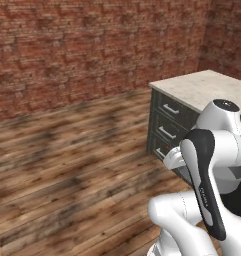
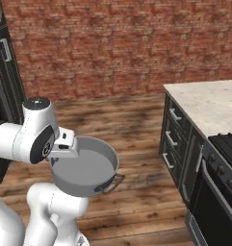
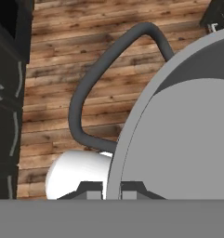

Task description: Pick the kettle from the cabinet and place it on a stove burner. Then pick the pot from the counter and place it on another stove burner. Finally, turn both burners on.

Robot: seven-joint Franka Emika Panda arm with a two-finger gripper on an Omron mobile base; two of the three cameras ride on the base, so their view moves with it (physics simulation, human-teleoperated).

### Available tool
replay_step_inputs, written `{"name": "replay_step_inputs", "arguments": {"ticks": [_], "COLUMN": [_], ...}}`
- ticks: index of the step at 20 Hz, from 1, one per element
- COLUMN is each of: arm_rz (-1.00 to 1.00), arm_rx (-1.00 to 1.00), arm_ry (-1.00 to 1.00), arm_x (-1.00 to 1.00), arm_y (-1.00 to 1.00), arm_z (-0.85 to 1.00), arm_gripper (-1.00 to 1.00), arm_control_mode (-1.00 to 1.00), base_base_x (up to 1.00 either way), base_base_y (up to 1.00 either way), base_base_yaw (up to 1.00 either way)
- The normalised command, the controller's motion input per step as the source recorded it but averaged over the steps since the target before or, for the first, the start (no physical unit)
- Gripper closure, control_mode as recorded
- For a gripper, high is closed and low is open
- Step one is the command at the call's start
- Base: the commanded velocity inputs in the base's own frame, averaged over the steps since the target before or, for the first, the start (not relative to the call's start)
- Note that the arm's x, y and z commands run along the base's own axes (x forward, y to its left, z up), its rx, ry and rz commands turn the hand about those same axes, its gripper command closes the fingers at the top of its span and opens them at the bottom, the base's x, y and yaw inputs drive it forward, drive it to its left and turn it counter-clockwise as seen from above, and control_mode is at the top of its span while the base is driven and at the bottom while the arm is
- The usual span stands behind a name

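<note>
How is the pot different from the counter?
The pot is round, smooth grey metal; the counter is flat, speckled beige stone. The pot hangs in the air over the wooden floor, held at its rim by the gripper; the counter sits on dark drawers. Both are bare.

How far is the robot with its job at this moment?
In hand: the jaws grip the rim of the pot, which hangs above the wooden floor, off the counter. The kettle step cannot be checked here. Left: set the pot on the stove and turn both burners on.
</note>
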Motion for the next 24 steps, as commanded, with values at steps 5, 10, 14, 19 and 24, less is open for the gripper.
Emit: {"name": "replay_step_inputs", "arguments": {"ticks": [5, 10, 14, 19, 24], "arm_rz": [0.00, 0.00, 0.00, 0.00, 0.00], "arm_rx": [0.00, 0.00, 0.00, 0.00, 0.00], "arm_ry": [0.00, 0.00, 0.00, 0.00, 0.00], "arm_x": [0.00, 0.00, 0.00, 0.00, 0.00], "arm_y": [0.00, 0.00, 0.00, 0.00, 0.00], "arm_z": [0.00, 0.00, 0.00, 0.00, 0.00], "arm_gripper": [1.00, 1.00, 1.00, 1.00, 1.00], "arm_control_mode": [1.00, 1.00, 1.00, 1.00, 1.00], "base_base_x": [0.46, 0.47, 0.52, 0.48, 0.53], "base_base_y": [0.00, 0.00, 0.00, 0.00, 0.00], "base_base_yaw": [-0.33, -0.34, -0.34, -0.33, -0.31]}}
